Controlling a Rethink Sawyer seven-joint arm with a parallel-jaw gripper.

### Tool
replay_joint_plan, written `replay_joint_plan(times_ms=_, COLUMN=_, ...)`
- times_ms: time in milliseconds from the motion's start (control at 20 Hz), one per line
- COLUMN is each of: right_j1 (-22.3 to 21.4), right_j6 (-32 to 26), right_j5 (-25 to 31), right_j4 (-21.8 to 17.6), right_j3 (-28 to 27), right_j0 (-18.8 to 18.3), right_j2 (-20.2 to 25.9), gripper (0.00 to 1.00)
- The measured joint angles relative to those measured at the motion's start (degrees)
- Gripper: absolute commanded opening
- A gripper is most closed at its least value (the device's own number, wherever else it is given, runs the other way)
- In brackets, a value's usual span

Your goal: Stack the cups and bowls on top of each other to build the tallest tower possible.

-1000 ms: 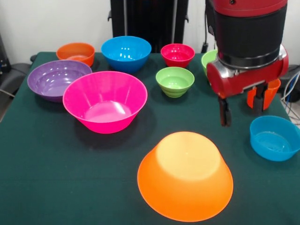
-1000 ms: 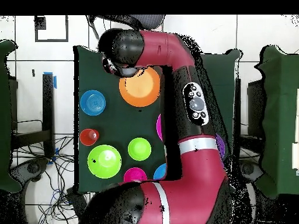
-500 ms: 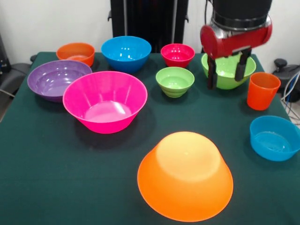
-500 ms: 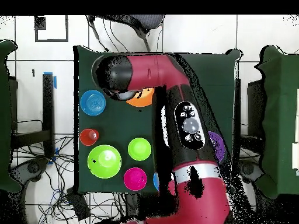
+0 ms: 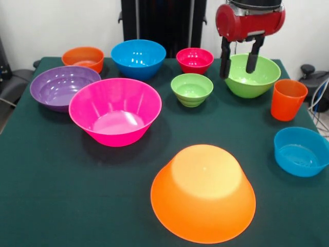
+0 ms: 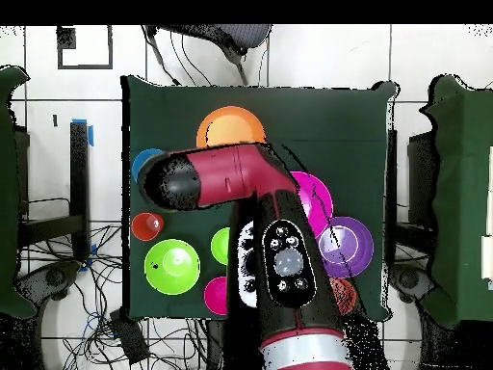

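My gripper (image 5: 238, 63) hangs open and empty at the table's far right, its two black fingers high over the table, short of the large green bowl (image 5: 257, 77). The orange-red cup (image 5: 288, 99) stands upright to the right of that bowl, apart from the gripper. The largest orange bowl (image 5: 203, 193) lies rim down at the front with nothing on it. In the overhead view the arm's wrist (image 6: 168, 181) hides the gripper; the orange bowl (image 6: 231, 130), the cup (image 6: 146, 226) and the green bowl (image 6: 172, 267) show there.
Upright on the green cloth stand a large pink bowl (image 5: 115, 110), a purple bowl (image 5: 62, 86), a small orange bowl (image 5: 83, 57), a blue bowl (image 5: 138, 57), a small red bowl (image 5: 195, 59), a small green bowl (image 5: 192, 88) and a small blue bowl (image 5: 300, 151).
My gripper has stayed at about the same height and moved back from beside the large orange bowl to near the cup and small blue bowl. No bowl or cup has moved.
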Motion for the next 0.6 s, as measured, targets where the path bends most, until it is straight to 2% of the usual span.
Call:
replay_joint_plan(times_ms=100, right_j1=-0.3, right_j6=1.4, right_j5=-3.5, right_j4=0.0, right_j3=1.8, right_j0=1.2, right_j2=-1.2, gripper=1.00)
replay_joint_plan(times_ms=150, right_j1=-0.3, right_j6=3.5, right_j5=-7.6, right_j4=0.0, right_j3=3.5, right_j0=3.1, right_j2=-2.9, gripper=1.00)
replay_joint_plan(times_ms=350, right_j1=-0.1, right_j6=9.1, right_j5=-14.7, right_j4=0.0, right_j3=5.9, right_j0=7.6, right_j2=-5.9, gripper=1.00)
replay_joint_plan(times_ms=600, right_j1=0.5, right_j6=17.2, right_j5=-20.6, right_j4=0.0, right_j3=7.4, right_j0=13.1, right_j2=-8.3, gripper=1.00)
